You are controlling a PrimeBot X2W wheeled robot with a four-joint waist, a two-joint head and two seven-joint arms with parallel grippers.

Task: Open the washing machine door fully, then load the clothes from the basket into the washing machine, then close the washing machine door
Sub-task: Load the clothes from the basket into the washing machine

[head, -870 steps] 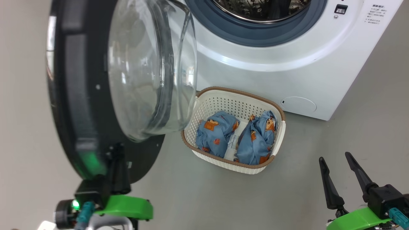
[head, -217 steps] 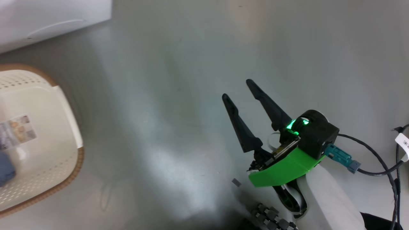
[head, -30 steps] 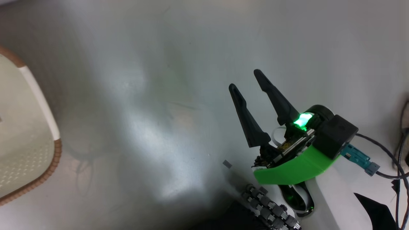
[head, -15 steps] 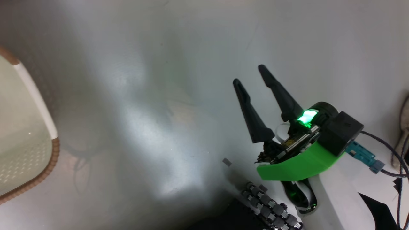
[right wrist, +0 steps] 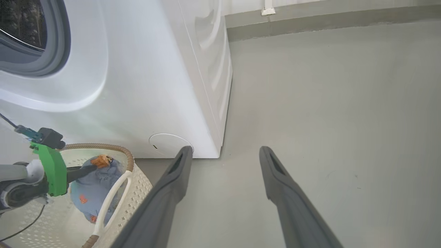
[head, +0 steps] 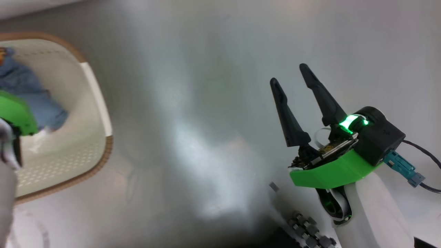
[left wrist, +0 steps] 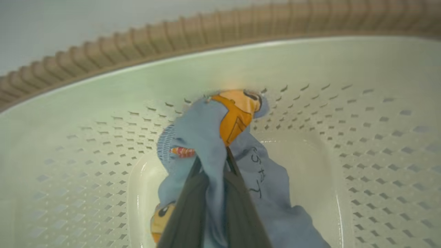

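Light-blue fabric printed with orange-brown cartoon figures, one bundle of the clothes (left wrist: 206, 131), clamped in a fold between the two dark fingers of the left gripper (left wrist: 213, 156) at the bottom centre of the left wrist view; the rest of the cloth spread low inside the basket (left wrist: 172, 34), cream perforated walls all round and the brown woven-look rim arcing across the top of the frame. Same grasp at the lower left of the right wrist view: green wrist mount (right wrist: 51, 168), dark fingers reaching right into the bundle, basket standing on the floor (right wrist: 327, 103) just beside the front of the washing machine (right wrist: 137, 69), close under its round filter cover (right wrist: 167, 143). White cabinet across the upper left of that frame, grey-blue gasket (right wrist: 57, 51) and a slice of steel drum (right wrist: 17, 24) in the far upper left corner. Spread wide and holding nothing, the right gripper (right wrist: 225, 150), both fingers rising from the bottom edge over grey floor, well apart from basket and clothes. In the head view, the right gripper (head: 288, 73) at centre right, fingers parted and pointing up the frame, green light (head: 349, 121) at its base, blue connector (head: 403, 168) and black cable (head: 420, 148) trailing to the right edge; basket at the far left edge, blue fabric inside, partly behind the blurred green mount of the left arm.
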